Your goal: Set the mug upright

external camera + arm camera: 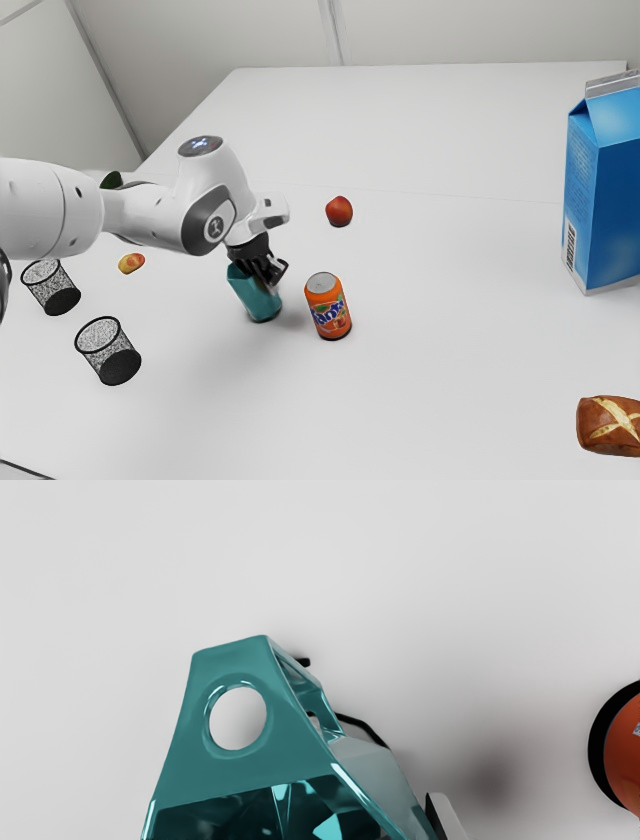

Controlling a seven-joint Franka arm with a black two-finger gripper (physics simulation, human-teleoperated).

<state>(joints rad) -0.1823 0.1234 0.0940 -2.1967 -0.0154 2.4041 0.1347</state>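
Teal mug [254, 298], standing roughly upright near Fanta can [328, 309]; end effector [268, 277] meeting rim, spread or pinching: cannot tell; careful handling is keeping base flat.

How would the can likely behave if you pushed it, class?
The can stands upright and is taller than it is wide, so a push near its top would probably tip it. Once down, its round side suggests it would roll. Its smooth, metal-looking top hints at a stiff, perhaps slippery shell.

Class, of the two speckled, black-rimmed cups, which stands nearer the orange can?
The lower cup in the exterior view; the upper cup sits nearer that view's left edge, farther from the can.
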